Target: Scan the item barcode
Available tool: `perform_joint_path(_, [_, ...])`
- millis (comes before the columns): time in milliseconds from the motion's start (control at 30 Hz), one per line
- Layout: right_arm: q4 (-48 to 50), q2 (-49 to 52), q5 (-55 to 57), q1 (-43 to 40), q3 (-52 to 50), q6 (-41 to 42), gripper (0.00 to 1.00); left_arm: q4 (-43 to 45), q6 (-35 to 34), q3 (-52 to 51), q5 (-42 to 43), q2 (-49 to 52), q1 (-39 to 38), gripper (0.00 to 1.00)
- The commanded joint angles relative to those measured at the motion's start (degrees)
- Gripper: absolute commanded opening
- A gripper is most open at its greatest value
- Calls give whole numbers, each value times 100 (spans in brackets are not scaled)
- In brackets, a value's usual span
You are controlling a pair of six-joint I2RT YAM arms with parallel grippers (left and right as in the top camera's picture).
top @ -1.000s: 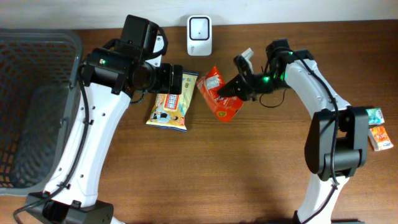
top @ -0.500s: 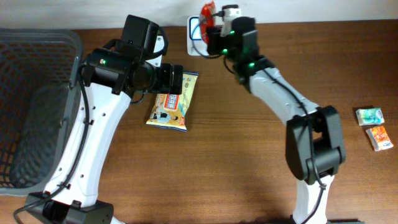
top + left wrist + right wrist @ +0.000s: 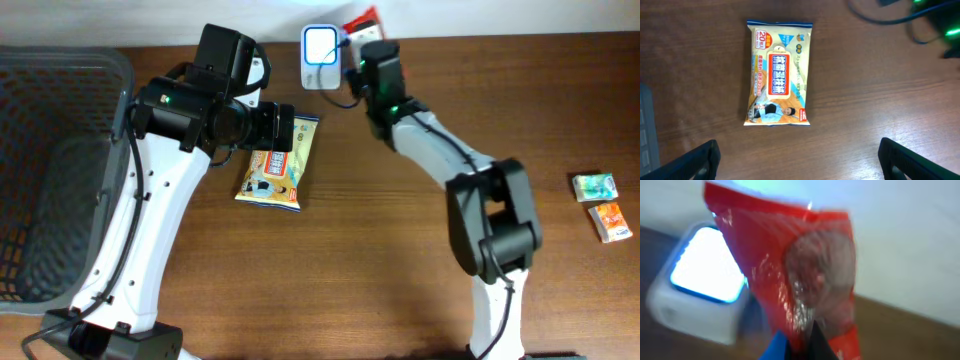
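materials and finishes on the scanning table.
the red crinkled plastic-film packet (image 3: 790, 280) is glossy, with bright glints along its creases; the white box-shaped plastic scanner (image 3: 697, 299) is smooth and matt around a glowing window. the brown wooden table (image 3: 880, 100) shows fine grain under a dull satin finish; the yellow flat film pack of wipes (image 3: 778, 72) has a soft sheen; the dark grey plastic mesh basket (image 3: 70, 62) looks matt.

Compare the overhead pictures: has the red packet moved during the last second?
Yes. The red packet, held by the right gripper, has gone from mid-table near the wipes pack to the far edge, just right of the white scanner.
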Motion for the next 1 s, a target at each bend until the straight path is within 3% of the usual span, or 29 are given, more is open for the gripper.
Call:
perform_joint_path(0, [-2026,-1316,1145,-887,162,1158,4,7,74,20,-39,-61,-22,99])
perform_joint_path(100, [-4260,-1606,1226,-2072,155,1762,4,7,74,20,-39,-61,-22,99])
perform_joint_path(167, [-4905,-1499,1193,-2841,63,2315,4,7,74,20,-39,-61,-22,99])
perform_joint_path(333, [-4411,-1134,555,-4096,-114,2363,4,7,74,20,-39,-61,-22,99])
perform_joint_path(367, [-4376,-1058,511,-4181,-114,2363,12,7,74,20,-39,-61,-22,99])
perform_joint_path(400, [-4352,-1008,511,-4236,-114,2363,50,7,74,20,-39,-61,-22,99])
perform_joint_path(433, [-4406,-1010,621,-4280,-114,2361,82,7,74,20,-39,-61,-22,99])
perform_joint_path(500, [-4616,-1093,612,-4262,-107,2363,91,7,74,20,-39,-61,-22,99])
perform_joint_path(567, [-4900,-1423,219,-4096,-76,2356,96,7,74,20,-39,-61,-22,99])
perform_joint_path(600, [-5069,-1644,-929,-3947,-74,2339,98,7,76,20,-39,-61,-22,99])
perform_joint_path(633, [-5204,-1762,-3316,-3689,-74,2326,99,7,76,20,-39,-61,-22,99])
perform_joint_path(700, [-5156,-1567,-5685,-2964,-79,1843,99,7,76,20,-39,-61,-22,99])
perform_joint_path(767, [-5156,-1355,-5615,-2177,-92,1847,99,7,74,20,-39,-61,-22,99])
perform_joint_path(867, [-4929,-719,-5622,-925,-92,2916,99,7,76,20,-39,-61,-22,99])
perform_joint_path(967, [-4116,-9,-6142,-313,-92,3563,99,7,76,20,-39,-61,-22,99])
